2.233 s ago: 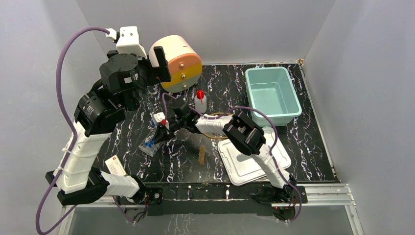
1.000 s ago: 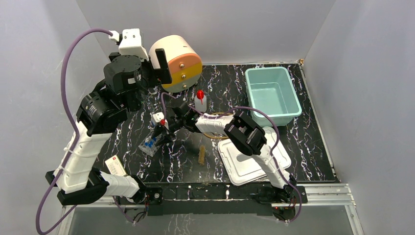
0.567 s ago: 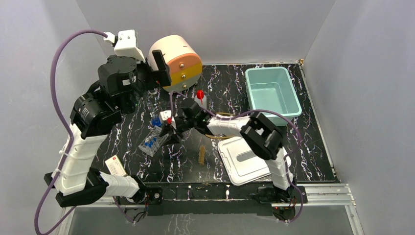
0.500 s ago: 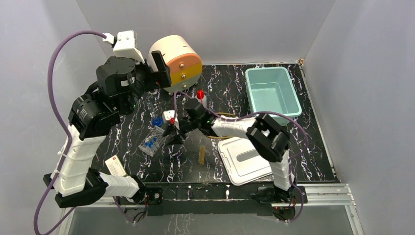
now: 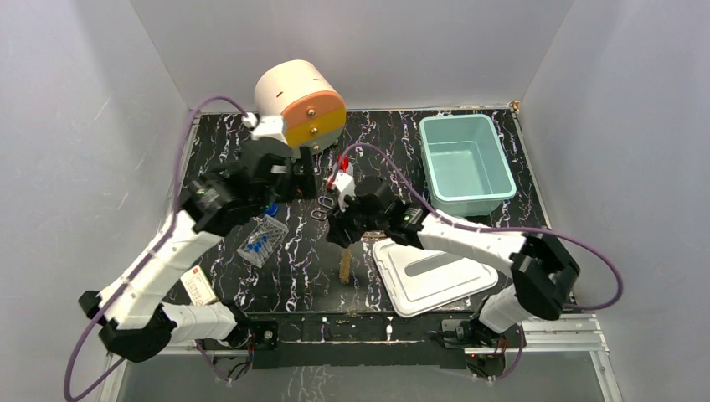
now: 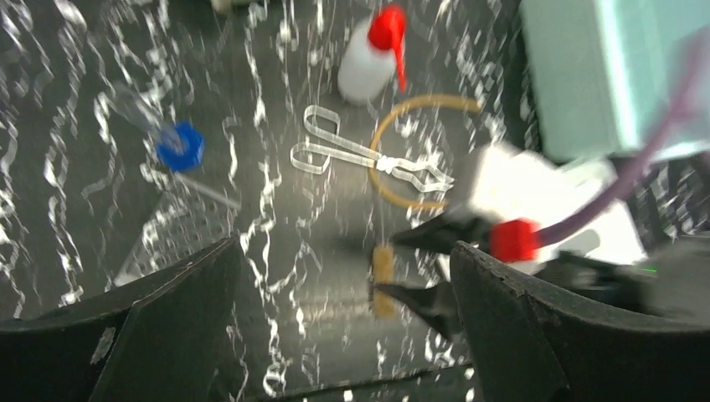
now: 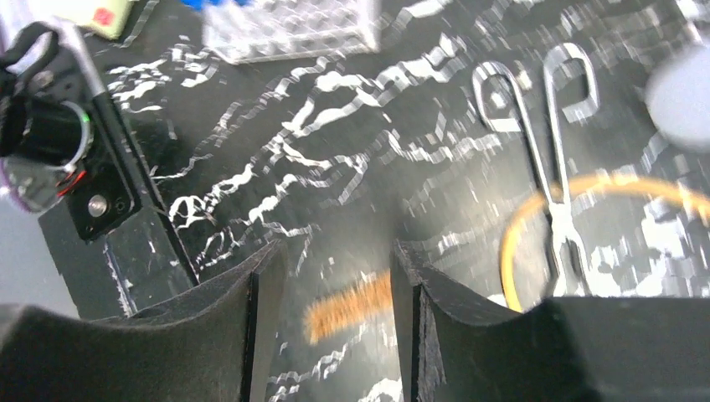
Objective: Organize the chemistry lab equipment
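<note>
Forceps [image 6: 360,153] across tubing loop [image 6: 423,100]

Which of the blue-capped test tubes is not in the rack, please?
None; the blue-capped tubes all sit in the clear rack.

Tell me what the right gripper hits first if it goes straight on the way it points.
Most likely the bare table top toward the rack; the brush lies below its path. Depth is unclear.
</note>
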Robot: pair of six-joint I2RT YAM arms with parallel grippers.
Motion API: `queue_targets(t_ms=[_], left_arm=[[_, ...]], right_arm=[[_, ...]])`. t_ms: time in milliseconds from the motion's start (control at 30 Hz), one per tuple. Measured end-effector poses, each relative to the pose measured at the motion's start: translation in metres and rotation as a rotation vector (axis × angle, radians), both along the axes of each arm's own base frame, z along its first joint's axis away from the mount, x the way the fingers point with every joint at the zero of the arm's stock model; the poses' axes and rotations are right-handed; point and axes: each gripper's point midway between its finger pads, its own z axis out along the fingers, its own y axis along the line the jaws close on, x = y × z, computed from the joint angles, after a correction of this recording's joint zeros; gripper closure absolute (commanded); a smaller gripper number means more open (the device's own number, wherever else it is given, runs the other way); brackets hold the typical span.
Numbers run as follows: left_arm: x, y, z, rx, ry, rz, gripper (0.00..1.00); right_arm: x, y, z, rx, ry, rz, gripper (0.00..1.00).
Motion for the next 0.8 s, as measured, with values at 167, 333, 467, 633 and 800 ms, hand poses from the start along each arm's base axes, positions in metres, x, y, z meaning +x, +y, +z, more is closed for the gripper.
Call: queue_targets(t_ms=[167,333,467,633,800], left_arm=[[-0.003,-0.021,-0.079,0.052,0.201,-0.025,0.24],[-0.004,-0.038,-0.119,0.032,0.288,-0.027,0.33],[-0.009,-0.047,-0.169,0.048,0.388,-0.034,0.33],[-0.010,-0.066,-0.231,0.083,0.525,-0.051,0.36],[-0.002,-0.088,-0.278,0.104,0.612,-0.073,0.45]], right_arm=[[0.004,-0.049,-0.004,-0.126,0.127,-0.295,0.63],[-0.003,-0.098,-0.026,-0.231,0.239,-0.561,0.82],[-0.014,-0.134,-0.037,-0.261,0.300,-0.722,0.83],[-0.019,-0.159,-0.025,-0.193,0.330,-0.847,0.82],[-0.022,-0.165,-0.014,-0.108,0.348,-0.881,0.81]])
